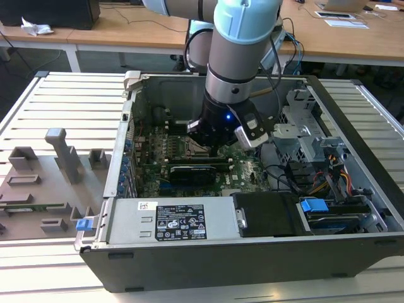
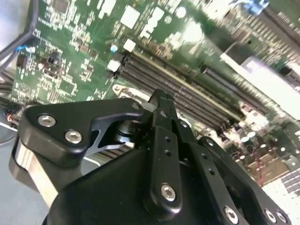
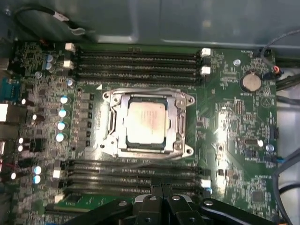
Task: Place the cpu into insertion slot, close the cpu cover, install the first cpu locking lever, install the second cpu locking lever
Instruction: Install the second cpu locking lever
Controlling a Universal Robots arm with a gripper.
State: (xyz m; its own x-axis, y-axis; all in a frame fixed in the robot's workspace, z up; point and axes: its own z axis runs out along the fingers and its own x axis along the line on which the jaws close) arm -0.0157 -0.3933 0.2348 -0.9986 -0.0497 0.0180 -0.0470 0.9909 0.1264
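1. Holds the jaws drawn tight together with nothing between them; reads as a posture for pushing or hooking something thin rather than for carrying a part.
2. In the first wrist view, sets those closed jaws above the nearer bank of memory slots, just beside the socket and not touching it, probably to leave the socket open to the camera.
3. Finds the cpu lying flat, silver top up, square within the insertion slot: seated, not carried.
4. Shows the cpu cover folded down around the chip, its window framing the metal top, presumably to press the chip onto the contacts.
5. Traces a thin locking lever along the far side of the cover and a second lever along the near side, the far one lying low against the frame, the near one raised out over the memory slots; cannot tell whether the far one is hooked under its catch.
6. Spreads outward to the green motherboard, with a coin cell off to one side and a further bank of memory slots beyond the socket.
7. In the exterior view, lowers the arm steeply into the open computer case, wrist nearly vertical, the only clear way down between the case walls.
8. Rests the case on its side on the slatted bench, board facing up for access from above, with a grey fixture tray at the exterior view's left.
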